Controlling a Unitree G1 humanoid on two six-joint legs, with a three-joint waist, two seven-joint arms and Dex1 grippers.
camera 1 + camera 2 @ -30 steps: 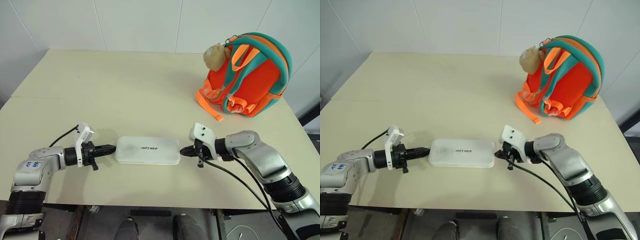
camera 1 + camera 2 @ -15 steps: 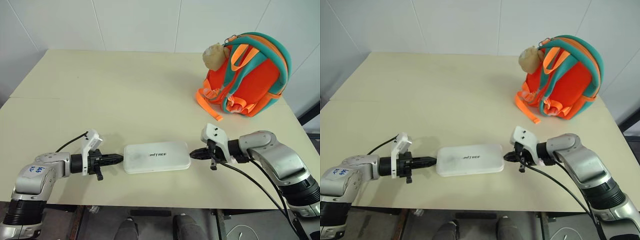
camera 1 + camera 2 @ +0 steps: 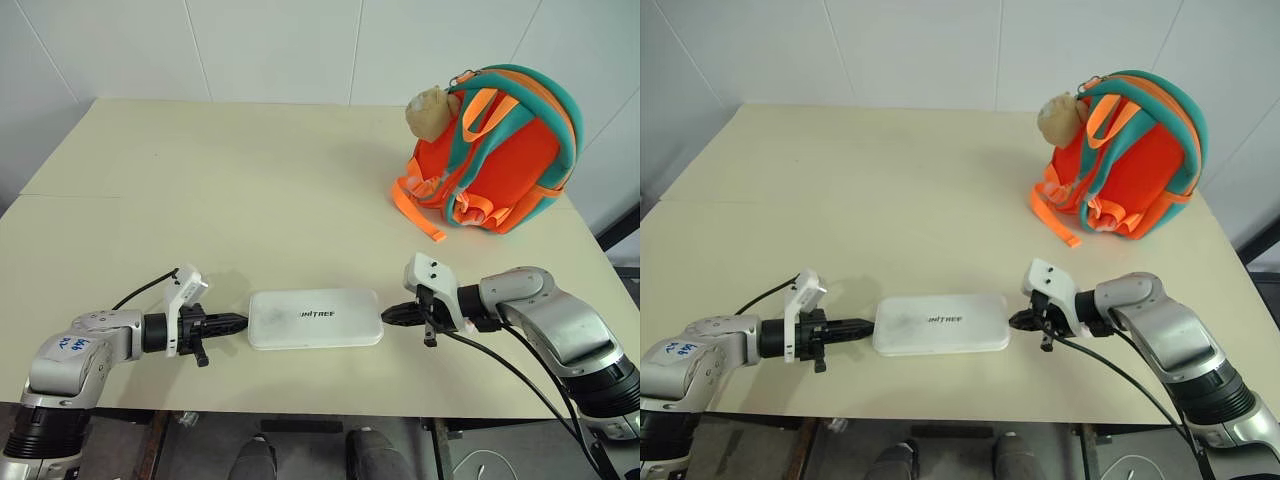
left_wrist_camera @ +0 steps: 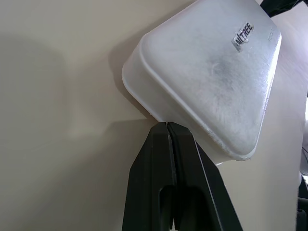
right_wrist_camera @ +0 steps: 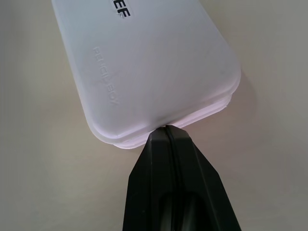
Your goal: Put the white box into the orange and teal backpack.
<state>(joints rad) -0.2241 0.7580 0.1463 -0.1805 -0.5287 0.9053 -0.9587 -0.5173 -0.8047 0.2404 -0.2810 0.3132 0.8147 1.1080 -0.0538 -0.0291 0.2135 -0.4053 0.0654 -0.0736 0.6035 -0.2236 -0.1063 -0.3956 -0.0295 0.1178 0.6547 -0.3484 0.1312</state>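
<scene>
Two hands, fingers pressed together: the left hand [image 3: 238,322] tip touches one short end of the single white box [image 3: 315,318], the right hand [image 3: 390,315] the other; it lies flat on the cream surface [image 3: 250,200], well apart from one orange and teal backpack [image 3: 495,150] at the far right

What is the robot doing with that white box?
It is pressing the white box between its two arms. The left end effector and the right end effector, both shut, push against its two short ends. The box is flat on the table. The orange and teal backpack waits at the far right corner.
</scene>
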